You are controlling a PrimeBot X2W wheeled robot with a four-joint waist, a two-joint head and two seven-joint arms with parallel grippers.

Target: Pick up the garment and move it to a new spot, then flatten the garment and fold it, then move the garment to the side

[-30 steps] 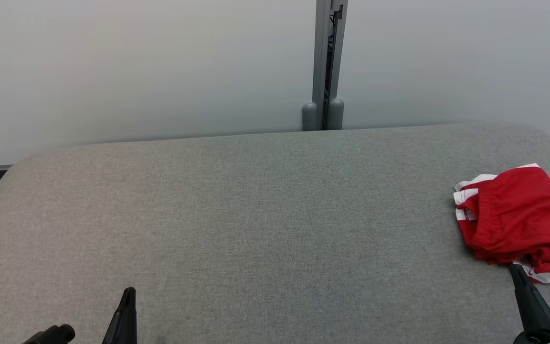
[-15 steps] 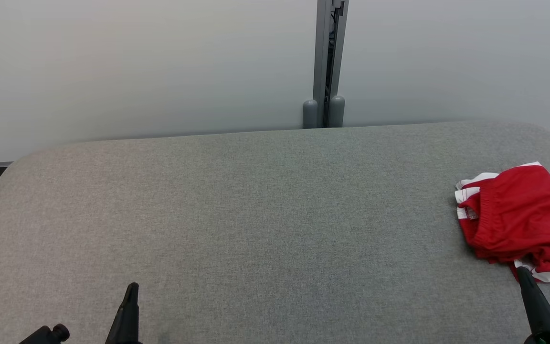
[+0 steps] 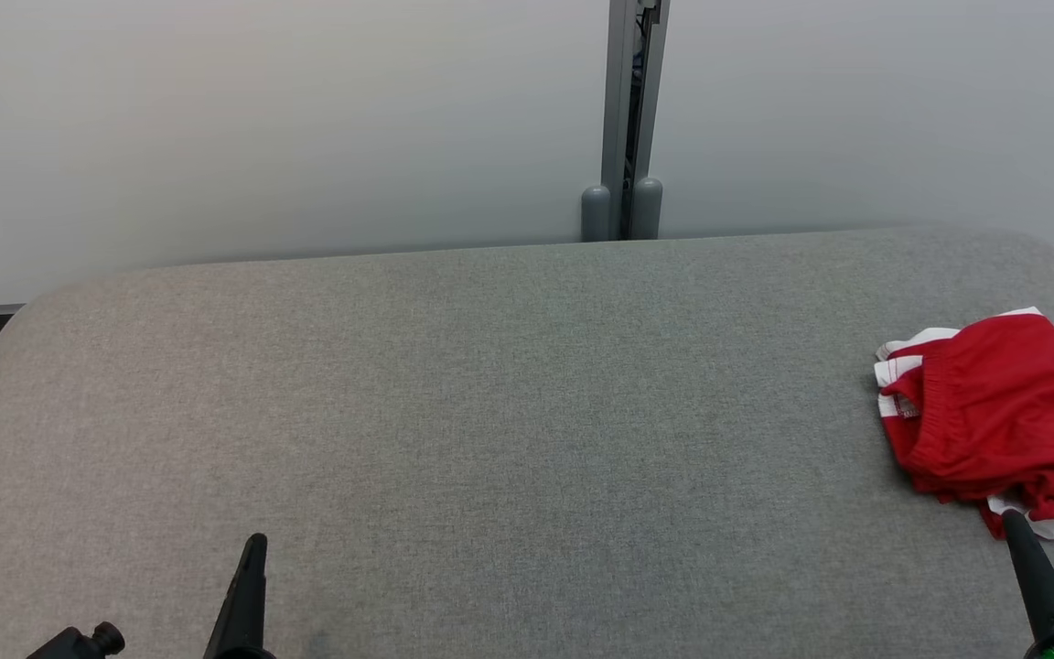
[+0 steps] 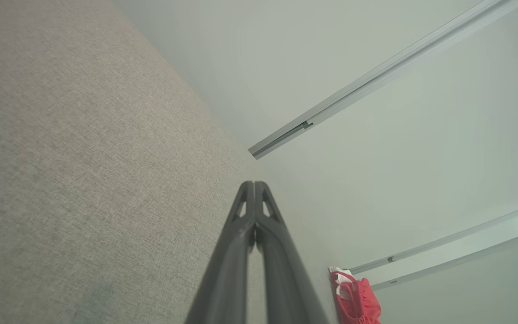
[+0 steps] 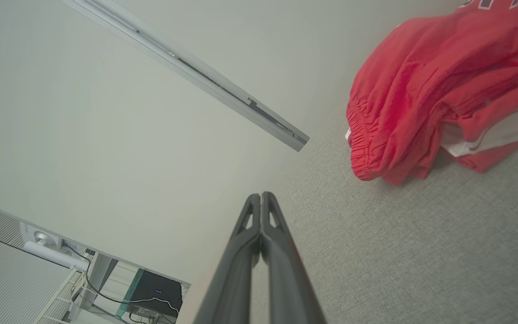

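My right pincer [image 3: 1010,522] was shut and empty, with the crumpled red garment [image 3: 984,412] lying near, just ahead of its tip. My left pincer [image 3: 255,542] was shut too, the garment well off to its right.

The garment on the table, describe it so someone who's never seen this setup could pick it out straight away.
Look at the wide grey fabric-covered table before the pale wall. At its right end, beyond the shut right gripper, lies a crumpled garment. It is bright red with white striped trim and a gathered waistband, the only colourful thing on the grey cloth.
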